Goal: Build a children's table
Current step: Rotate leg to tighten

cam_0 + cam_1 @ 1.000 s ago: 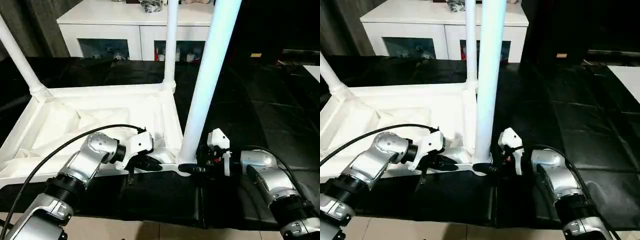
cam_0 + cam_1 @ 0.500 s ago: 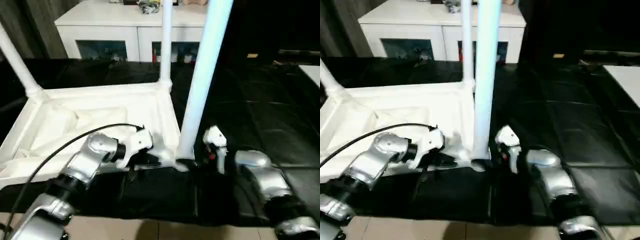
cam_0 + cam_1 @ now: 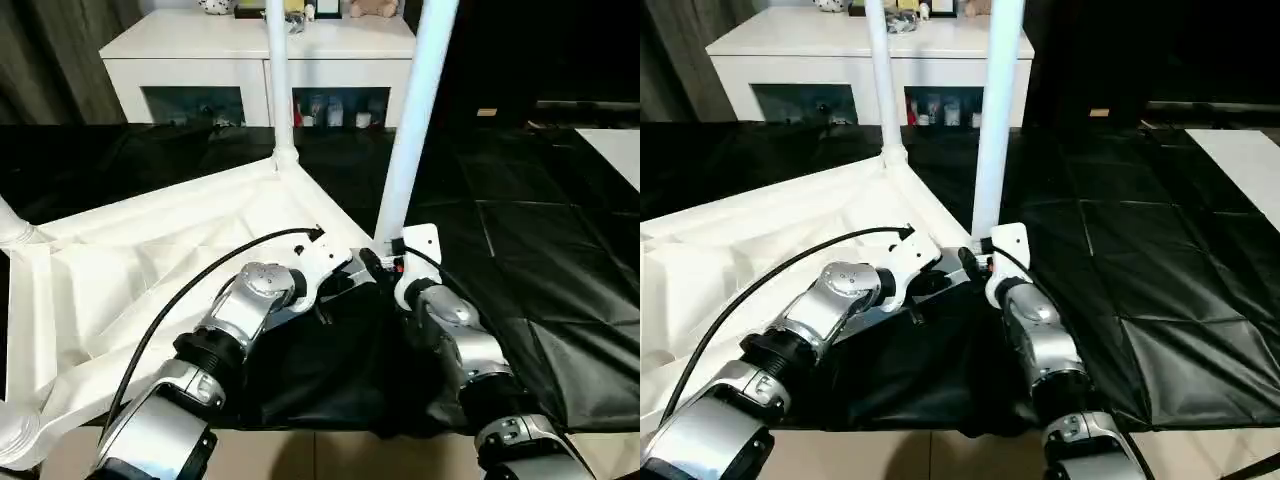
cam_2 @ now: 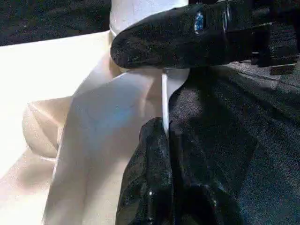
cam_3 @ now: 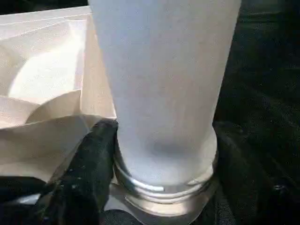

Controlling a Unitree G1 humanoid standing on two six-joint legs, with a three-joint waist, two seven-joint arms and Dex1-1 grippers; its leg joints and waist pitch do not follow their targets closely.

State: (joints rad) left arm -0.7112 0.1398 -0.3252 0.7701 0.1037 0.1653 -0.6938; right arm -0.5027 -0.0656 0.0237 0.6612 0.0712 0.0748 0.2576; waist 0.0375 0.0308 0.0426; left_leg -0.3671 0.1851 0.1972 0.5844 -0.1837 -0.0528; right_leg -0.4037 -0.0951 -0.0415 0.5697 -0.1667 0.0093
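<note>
The children's table (image 3: 150, 260) is seen lying upside down on a black sheet (image 3: 560, 260), its ribbed underside turned upward; one thin white leg (image 3: 277, 80) is seen standing upright in the far corner socket, and a thicker white leg (image 3: 412, 120) is seen rising from the near corner socket (image 5: 164, 187), the corner closest to both arms; a third leg's base (image 3: 12, 232) is visible at another corner of the top, at the edge of the head view, and a further rounded corner (image 3: 15, 440) lies nearest the camera beside the left forearm.

The left claw (image 3: 352, 278) is held at the rim of the table top just beside the near corner socket; its fingers (image 4: 150, 178) are pressed together on the thin white edge of the top, so that it is closed on the children's table.

The right claw (image 3: 385, 268) is set at the foot of the thicker leg; in the right wrist view one black finger (image 5: 89, 164) is seen lying against the leg just above the socket, while the opposite one is hidden in the dark; the jaws are partly open about the leg's base, and whether the leg is actually clamped cannot be told.

Beyond the table, on the far side of the black sheet, a white cabinet (image 3: 260, 55) with dark glass doors is seen, with small objects on its top.
</note>
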